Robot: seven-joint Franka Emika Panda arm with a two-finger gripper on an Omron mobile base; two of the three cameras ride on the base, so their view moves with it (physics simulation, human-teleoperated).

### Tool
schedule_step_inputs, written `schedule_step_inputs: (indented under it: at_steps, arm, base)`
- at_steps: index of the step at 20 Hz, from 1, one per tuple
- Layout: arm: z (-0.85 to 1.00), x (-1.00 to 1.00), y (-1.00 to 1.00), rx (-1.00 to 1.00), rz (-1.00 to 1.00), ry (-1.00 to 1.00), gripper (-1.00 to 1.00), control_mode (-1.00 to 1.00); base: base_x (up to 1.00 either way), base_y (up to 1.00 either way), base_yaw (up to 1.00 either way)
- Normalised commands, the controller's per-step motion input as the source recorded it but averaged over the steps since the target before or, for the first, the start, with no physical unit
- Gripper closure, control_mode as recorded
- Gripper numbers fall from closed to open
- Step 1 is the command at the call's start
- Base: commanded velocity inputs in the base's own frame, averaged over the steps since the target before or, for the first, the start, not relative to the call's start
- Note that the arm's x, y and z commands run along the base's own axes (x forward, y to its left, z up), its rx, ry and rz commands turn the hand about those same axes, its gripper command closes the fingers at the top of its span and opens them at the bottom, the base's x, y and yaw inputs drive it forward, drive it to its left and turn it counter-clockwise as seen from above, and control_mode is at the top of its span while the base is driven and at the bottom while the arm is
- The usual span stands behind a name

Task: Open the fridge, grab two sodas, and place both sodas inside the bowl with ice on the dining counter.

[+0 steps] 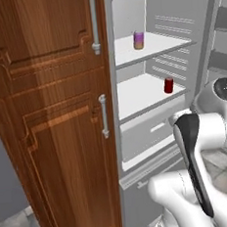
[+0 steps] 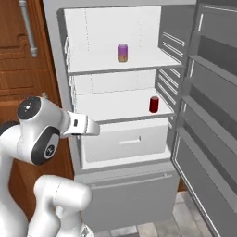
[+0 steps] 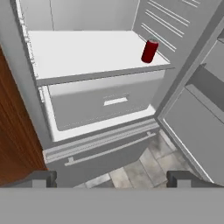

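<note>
The fridge (image 1: 141,181) stands open, its door (image 2: 208,115) swung out to the right. A purple-and-orange soda (image 1: 138,40) (image 2: 122,53) stands upright on the upper white shelf. On the shelf below, toward its right, is a red soda (image 1: 169,85) (image 2: 154,104) (image 3: 150,51), also upright. My gripper (image 3: 113,178) is open and holds nothing. It hangs low in front of the fridge (image 3: 100,153), well short of the red soda and aimed toward the drawer. The bowl and the dining counter are out of view.
A brown wooden cabinet (image 1: 52,116) (image 2: 18,69) with steel handles (image 1: 104,116) flanks the fridge on the left. A white drawer (image 3: 105,103) sits under the lower shelf. The open door's racks (image 3: 197,113) bound the right side, and grey floor tiles (image 3: 140,168) lie below.
</note>
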Motion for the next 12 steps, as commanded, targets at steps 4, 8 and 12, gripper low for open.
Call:
schedule_step_inputs:
  at_steps: [4, 8, 12]
  arm:
    - [0.00, 0.00, 0.00, 0.00, 0.00, 0.00, -1.00, 1.00]
    - [0.00, 0.00, 0.00, 0.00, 0.00, 0.00, -1.00, 1.00]
    - [0.00, 0.00, 0.00, 0.00, 0.00, 0.00, -1.00, 1.00]
  base:
    - [0.10, -0.83, 0.23]
    - [0.20, -0.56, 0.13]
    - [0.42, -0.20, 0.00]
